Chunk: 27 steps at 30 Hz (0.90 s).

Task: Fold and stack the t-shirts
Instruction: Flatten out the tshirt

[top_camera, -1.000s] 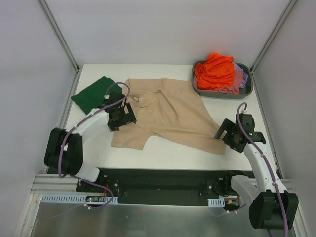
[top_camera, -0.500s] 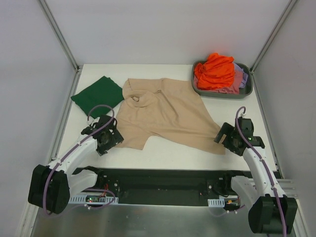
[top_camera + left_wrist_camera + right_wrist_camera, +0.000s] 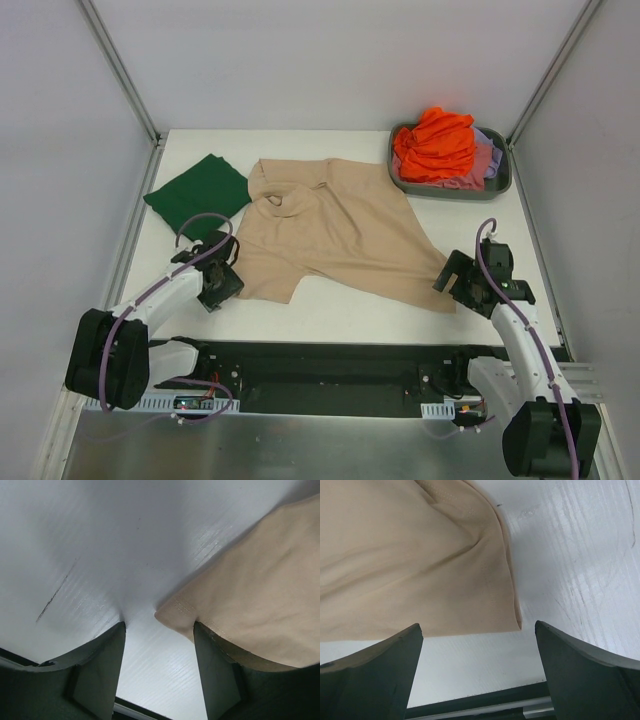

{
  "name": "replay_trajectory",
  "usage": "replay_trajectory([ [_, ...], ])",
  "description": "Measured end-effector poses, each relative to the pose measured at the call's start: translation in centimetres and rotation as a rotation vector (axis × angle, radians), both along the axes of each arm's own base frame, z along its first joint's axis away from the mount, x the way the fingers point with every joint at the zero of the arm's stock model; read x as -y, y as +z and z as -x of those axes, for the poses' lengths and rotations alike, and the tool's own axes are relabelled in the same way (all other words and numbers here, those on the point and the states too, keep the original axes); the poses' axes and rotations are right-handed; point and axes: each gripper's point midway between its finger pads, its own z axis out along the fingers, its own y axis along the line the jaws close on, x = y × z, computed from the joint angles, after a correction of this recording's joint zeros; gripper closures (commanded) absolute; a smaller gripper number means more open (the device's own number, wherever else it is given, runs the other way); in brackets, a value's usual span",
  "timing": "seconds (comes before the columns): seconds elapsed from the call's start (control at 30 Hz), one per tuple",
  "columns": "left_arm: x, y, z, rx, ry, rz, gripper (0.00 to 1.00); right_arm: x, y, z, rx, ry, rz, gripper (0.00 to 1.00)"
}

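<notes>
Fabric of the beige t-shirt (image 3: 340,230) looks light and limp: take its near corners, straddled by the unclenched left pincer (image 3: 159,625) and right pincer (image 3: 477,626).

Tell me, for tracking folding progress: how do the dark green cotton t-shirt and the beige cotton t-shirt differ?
The dark green cotton t-shirt is folded compact; the beige cotton t-shirt lies spread and rumpled. The green covers far less area than the beige. Both rest on the white table.

Your top camera looked down from high behind the near edge over the whole tabletop (image 3: 340,315). Your wrist cameras hung close above it, each sharing one beige t-shirt (image 3: 340,235) corner.
</notes>
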Motion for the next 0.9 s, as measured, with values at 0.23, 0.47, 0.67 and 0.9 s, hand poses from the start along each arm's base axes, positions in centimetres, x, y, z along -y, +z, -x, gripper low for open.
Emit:
replay_trajectory([
  [0.23,0.2,0.1,-0.9,0.024,-0.004,0.006,0.44,0.0,-0.1,0.0,-0.001,0.004,0.001,0.03],
  [0.47,0.1,0.2,-2.3,0.066,-0.002,0.015,0.54,-0.3,-0.1,-0.1,-0.002,0.022,-0.012,0.03],
  [0.67,0.4,0.1,-3.4,0.088,-0.021,0.033,0.89,-0.4,-0.2,-0.1,-0.004,0.026,-0.014,0.03],
  [0.9,1.7,0.0,-4.7,0.115,-0.059,0.098,1.0,-0.3,-0.3,-0.1,-0.009,0.024,-0.012,0.03],
])
